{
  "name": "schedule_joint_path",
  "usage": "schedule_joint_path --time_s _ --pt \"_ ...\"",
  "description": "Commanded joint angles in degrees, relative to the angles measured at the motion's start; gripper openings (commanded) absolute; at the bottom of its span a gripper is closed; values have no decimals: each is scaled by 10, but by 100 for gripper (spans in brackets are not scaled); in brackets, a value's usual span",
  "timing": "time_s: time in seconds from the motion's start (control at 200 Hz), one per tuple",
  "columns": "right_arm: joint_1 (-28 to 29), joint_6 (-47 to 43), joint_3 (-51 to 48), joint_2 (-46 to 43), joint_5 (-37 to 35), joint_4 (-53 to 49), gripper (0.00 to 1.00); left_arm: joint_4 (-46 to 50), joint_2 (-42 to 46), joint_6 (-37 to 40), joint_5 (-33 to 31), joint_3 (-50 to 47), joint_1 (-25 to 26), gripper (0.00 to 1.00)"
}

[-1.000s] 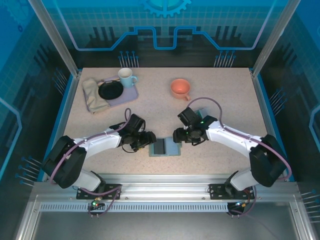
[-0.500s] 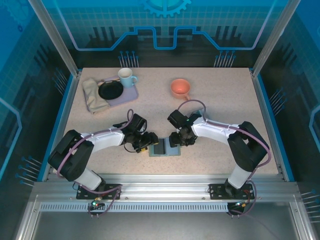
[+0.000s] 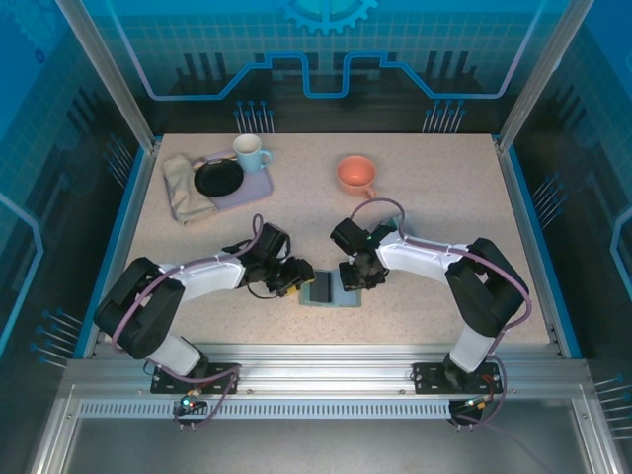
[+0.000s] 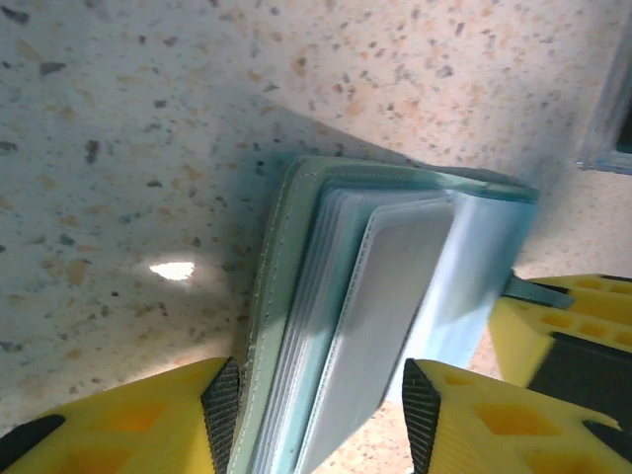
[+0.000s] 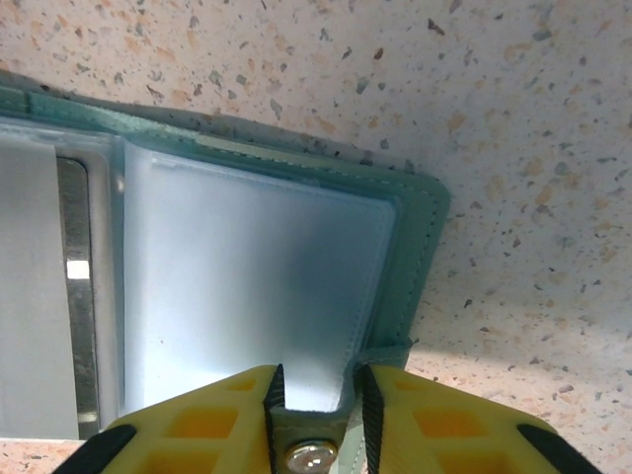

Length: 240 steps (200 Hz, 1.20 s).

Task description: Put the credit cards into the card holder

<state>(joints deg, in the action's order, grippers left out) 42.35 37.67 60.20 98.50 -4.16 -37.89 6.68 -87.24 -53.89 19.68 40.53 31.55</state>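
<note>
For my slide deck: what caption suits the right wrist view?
Right gripper closes around the snap tab of the open card holder, clear sleeves spread on the speckled table.

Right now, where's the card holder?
Top view: the card holder lies open at the front centre of the table, between the left gripper and the right gripper, whose fingers straddle its tab in the right wrist view.

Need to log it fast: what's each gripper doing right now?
Left gripper: jaws around the card holder, grip cannot be told.
Right gripper: closing around the card holder's tab.
</note>
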Motion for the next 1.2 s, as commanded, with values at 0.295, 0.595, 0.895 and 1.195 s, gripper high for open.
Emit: schedule_joint_path --time_s 0.295,0.595,0.895,1.195 --pt "-1 14 -26 -24 8 24 16 -71 42 -19 60 2 1 40" --pt "-20 33 -71 -71 48 81 12 -47 6 24 88 65 34 35" --pt "-92 109 -201 -187 101 173 13 -68 -79 0 77 105 78 42" --pt "-116 99 -227 -219 135 181 17 -91 -147 -11 102 147 105 49"
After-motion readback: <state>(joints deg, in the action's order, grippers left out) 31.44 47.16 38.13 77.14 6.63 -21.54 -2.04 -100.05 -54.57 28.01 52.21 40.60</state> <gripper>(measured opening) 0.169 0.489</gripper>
